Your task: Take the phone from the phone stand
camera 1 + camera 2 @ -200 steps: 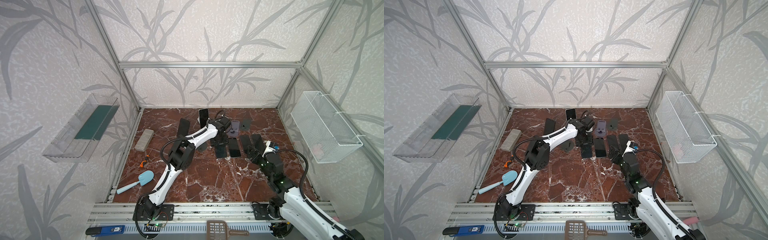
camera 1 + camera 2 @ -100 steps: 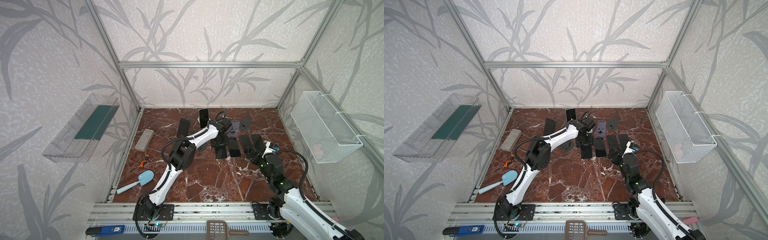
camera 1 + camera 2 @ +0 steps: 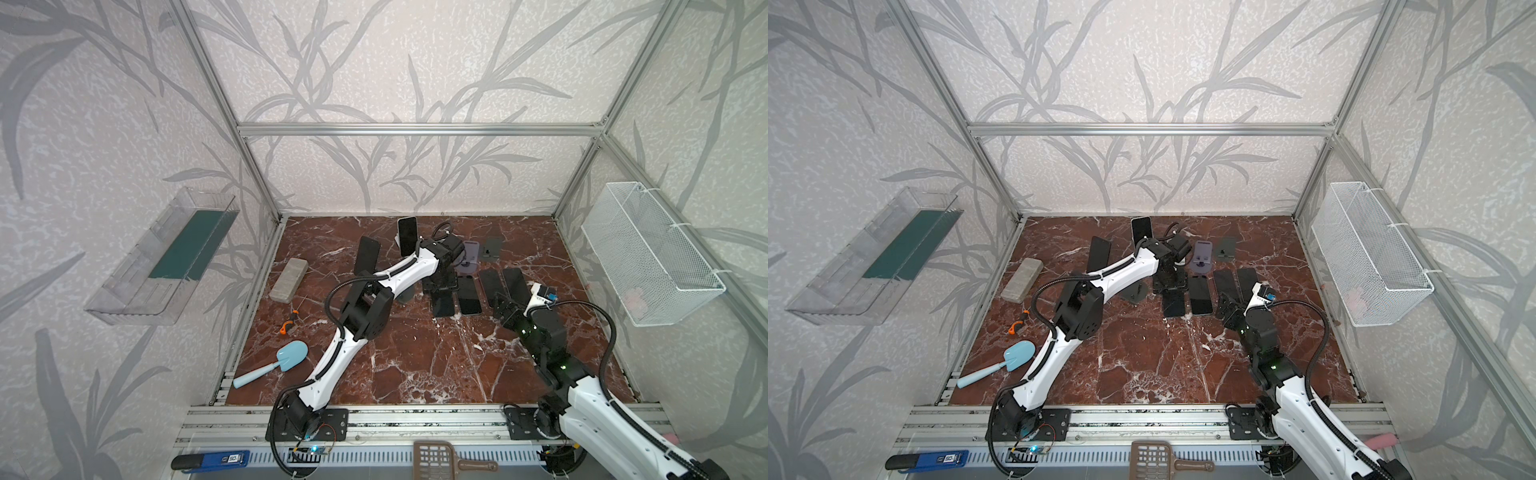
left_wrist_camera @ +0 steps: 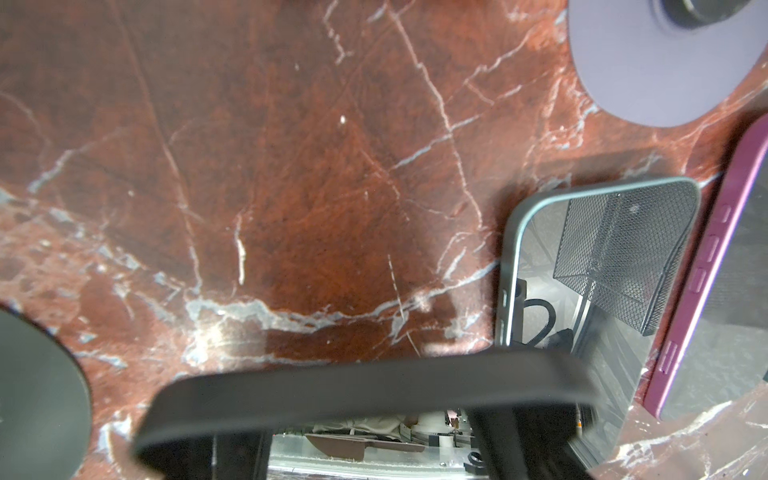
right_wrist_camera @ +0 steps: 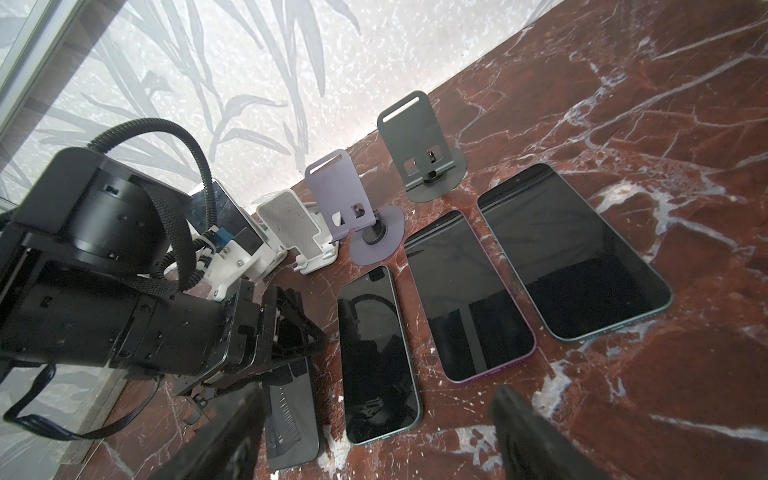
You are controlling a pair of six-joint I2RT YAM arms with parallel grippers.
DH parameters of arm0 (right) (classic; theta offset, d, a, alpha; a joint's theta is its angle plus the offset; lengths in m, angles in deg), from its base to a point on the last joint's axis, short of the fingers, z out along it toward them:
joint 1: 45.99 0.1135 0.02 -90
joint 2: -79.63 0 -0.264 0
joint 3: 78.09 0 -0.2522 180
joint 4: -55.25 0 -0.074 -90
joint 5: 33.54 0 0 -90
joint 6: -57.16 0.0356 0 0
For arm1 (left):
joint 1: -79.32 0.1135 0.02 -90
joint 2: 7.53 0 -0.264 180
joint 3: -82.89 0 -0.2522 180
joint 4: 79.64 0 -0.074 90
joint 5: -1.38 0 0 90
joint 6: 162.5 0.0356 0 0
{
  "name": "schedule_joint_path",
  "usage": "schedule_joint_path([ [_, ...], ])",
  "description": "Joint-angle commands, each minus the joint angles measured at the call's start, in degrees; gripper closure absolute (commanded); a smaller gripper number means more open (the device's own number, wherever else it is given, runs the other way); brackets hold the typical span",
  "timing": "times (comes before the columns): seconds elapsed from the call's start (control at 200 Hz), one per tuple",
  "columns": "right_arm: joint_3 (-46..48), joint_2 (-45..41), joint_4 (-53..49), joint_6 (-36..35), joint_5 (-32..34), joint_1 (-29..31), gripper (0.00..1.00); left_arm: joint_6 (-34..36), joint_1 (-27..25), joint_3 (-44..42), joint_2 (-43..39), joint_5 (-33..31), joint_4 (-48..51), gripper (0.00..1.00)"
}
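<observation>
We see bright, even, diffuse light in both top views, with only faint shadows on the marble tabletop [image 3: 415,365]. The wrist views stretch toward their edges. In the left wrist view the dark phone [image 4: 365,390] nearest the lens is blurred, and pale glare sits on the marble beside it. The flat screens [image 5: 469,299] mirror the surroundings.

red marble table [image 3: 415,357], blk phone [image 4: 365,399], lt-blue scoop [image 3: 293,355]

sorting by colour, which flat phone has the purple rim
The phone lying between the two teal-rimmed phones; only its rim is purple.
</observation>
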State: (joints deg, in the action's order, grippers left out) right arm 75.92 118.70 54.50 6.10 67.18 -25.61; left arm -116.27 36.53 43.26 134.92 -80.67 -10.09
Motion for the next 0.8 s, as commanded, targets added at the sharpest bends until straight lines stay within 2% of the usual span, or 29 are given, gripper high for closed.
schedule_joint_path([
  [0.0, -0.61, -0.2, 0.34, -0.97, 1.58, 0.25, 0.15, 0.37, 0.02, -0.99, 4.78, -0.36, -0.57, 0.59],
  [0.575, -0.94, 1.44, 1.56, -0.97, 0.05, 0.27, 0.15, 1.84, 0.38, -3.19, 4.99, 0.42, -1.04, 0.55],
  [0.795, -0.99, 1.37, 1.55, -1.09, -0.17, 0.25, 0.15, 1.76, 0.39, -4.04, 5.12, -0.95, 0.67, 0.56],
])
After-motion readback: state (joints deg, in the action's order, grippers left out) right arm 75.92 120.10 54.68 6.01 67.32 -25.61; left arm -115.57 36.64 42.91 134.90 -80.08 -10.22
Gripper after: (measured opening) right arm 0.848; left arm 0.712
